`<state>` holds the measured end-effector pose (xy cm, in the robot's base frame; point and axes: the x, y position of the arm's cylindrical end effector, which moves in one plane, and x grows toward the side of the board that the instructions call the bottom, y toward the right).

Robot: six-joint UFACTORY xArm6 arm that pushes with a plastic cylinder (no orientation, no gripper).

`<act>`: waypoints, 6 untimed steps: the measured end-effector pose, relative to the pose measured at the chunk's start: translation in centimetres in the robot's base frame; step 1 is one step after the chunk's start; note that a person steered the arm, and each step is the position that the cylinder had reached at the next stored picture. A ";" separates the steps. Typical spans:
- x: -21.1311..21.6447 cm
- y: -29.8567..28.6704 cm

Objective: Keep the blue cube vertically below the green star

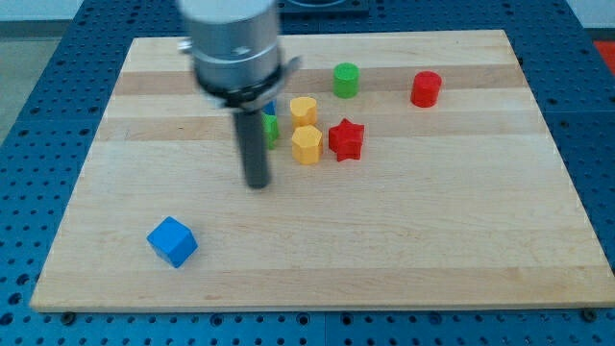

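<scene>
Nearby, my tip (258, 184), a bare rod without fingers, beyond and right of smooth blue cube (172, 241) on wooden board (432, 240)

Seven or eight blocks are counted on the desk (432, 240). One blue cube (172, 241) is seen at the view's lower left. Two red blocks are counted: one red star (346, 139) and one red cylinder (426, 88). Two yellow blocks are counted: one yellow heart-shaped block and one yellow hexagonal block (307, 145). One green cylinder (346, 80) is seen in full, and a second green block (273, 129) is seen only in part behind the rod, so its shape cannot be told. A small blue piece (270, 109) is glimpsed just above it; whether it is a separate block cannot be told.
</scene>
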<state>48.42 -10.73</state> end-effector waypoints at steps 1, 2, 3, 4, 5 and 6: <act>3.6 -8.9; 6.4 -9.5; 9.6 -9.2; 8.5 0.0; 7.2 3.8; 9.4 -1.2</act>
